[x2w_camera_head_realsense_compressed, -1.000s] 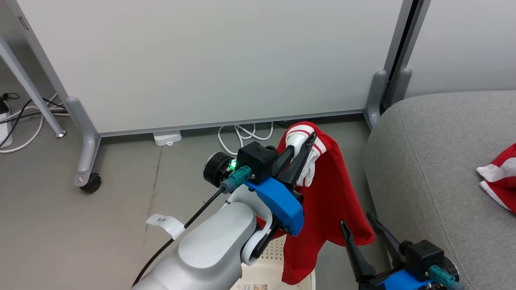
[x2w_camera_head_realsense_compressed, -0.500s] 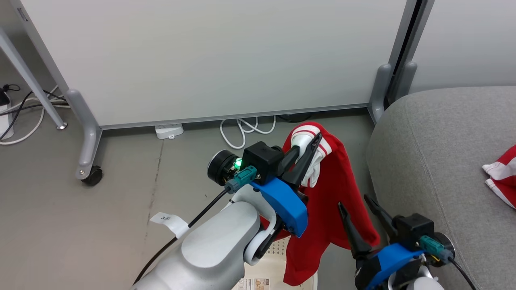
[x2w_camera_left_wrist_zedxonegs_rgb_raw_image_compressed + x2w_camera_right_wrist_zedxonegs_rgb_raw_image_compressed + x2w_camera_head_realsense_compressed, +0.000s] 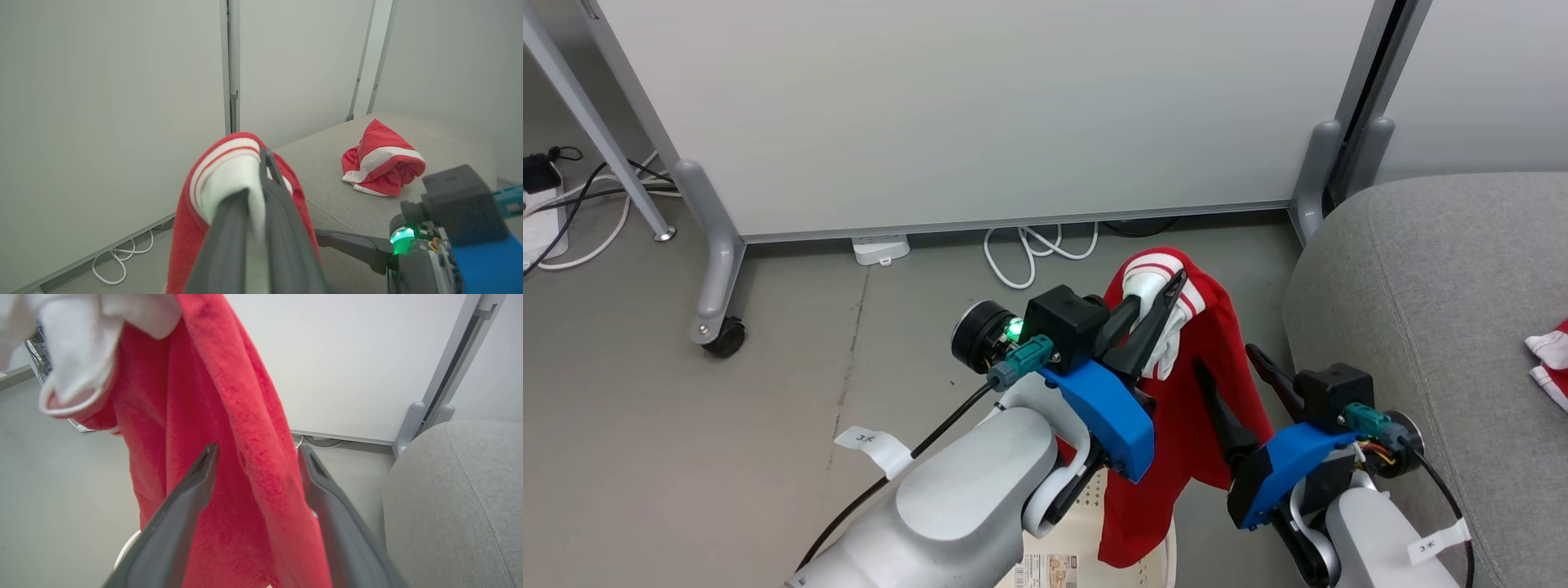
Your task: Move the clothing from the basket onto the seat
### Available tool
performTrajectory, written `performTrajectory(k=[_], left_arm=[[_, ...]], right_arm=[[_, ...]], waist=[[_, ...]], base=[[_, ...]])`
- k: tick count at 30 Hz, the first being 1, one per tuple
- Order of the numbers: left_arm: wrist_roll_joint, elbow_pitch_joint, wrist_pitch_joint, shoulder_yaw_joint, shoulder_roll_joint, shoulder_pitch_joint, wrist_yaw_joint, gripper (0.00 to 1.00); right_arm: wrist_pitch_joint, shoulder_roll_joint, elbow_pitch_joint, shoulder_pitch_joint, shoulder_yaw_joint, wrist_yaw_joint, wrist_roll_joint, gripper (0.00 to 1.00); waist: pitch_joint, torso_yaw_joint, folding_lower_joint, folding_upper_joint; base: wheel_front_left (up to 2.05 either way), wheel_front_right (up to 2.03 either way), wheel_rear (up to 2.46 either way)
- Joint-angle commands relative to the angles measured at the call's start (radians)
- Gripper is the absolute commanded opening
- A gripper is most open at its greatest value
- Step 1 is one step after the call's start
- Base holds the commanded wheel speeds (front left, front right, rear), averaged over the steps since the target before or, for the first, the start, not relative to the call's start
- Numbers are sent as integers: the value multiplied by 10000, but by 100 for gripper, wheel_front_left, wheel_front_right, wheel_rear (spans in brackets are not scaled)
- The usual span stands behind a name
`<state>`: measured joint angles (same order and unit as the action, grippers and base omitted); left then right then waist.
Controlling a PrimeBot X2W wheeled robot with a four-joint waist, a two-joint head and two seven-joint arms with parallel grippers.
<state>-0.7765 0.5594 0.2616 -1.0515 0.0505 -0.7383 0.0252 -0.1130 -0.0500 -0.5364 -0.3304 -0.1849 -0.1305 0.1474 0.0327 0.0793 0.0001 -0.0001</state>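
1. Trust the tight pinch of the left gripper (image 3: 1160, 287) on the soft red white-cuffed sports garment (image 3: 1176, 425) dangling over the cream-white perforated plastic basket (image 3: 1078, 535).
2. Close the wide-open right gripper (image 3: 1225, 357) on its hanging cloth — low down.
3. Swing across to the large grey fabric seat (image 3: 1437, 310), hem clear.

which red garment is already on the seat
The crumpled garment with the white band, lying on the grey seat; the other garment hangs clear of it, pinched in the left gripper.
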Motion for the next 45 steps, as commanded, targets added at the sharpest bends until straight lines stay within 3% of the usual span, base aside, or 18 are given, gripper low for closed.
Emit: performTrajectory(k=[1,19,20,21,22,23,40,45], left_arm=[[-52,9,50,-29,-1,-147,6,0],[-261,-24,50,-291,-1,-335,-36,0],[-251,-20,50,-298,-1,-329,-34,0],[-254,-20,50,-302,-3,-324,-36,0],[-256,-22,50,-305,-1,-319,-34,0],[-266,-29,50,-305,-1,-316,-31,0],[-315,84,50,-255,-1,-168,-37,0],[-290,141,50,-243,-1,-125,-44,25]], right_arm=[[-49,-8,-161,-271,-13,-5,84,100],[-688,-7,-3414,-2151,-1217,-5,1481,100],[-737,-7,-3509,-2201,-1285,-5,1568,84],[-805,-8,-3596,-2265,-1324,-5,1649,47],[-866,-8,-3693,-2312,-1365,-5,1716,28],[-943,-7,-3759,-2372,-1403,-5,1777,0],[-1388,-7,-4486,-2818,-2078,-5,2441,0],[-1474,-7,-4610,-2835,-2191,-5,2576,0]], waist=[[15,-2,-1,1],[43,87,-1,1],[32,84,-1,1],[21,80,-1,1],[9,76,-1,1],[4,71,-1,1],[-186,-40,-1,1],[-257,-62,-1,1]], base=[[0,0,0],[0,0,0],[0,0,0],[0,0,0],[0,0,0],[0,0,0],[0,0,0],[0,0,0]])
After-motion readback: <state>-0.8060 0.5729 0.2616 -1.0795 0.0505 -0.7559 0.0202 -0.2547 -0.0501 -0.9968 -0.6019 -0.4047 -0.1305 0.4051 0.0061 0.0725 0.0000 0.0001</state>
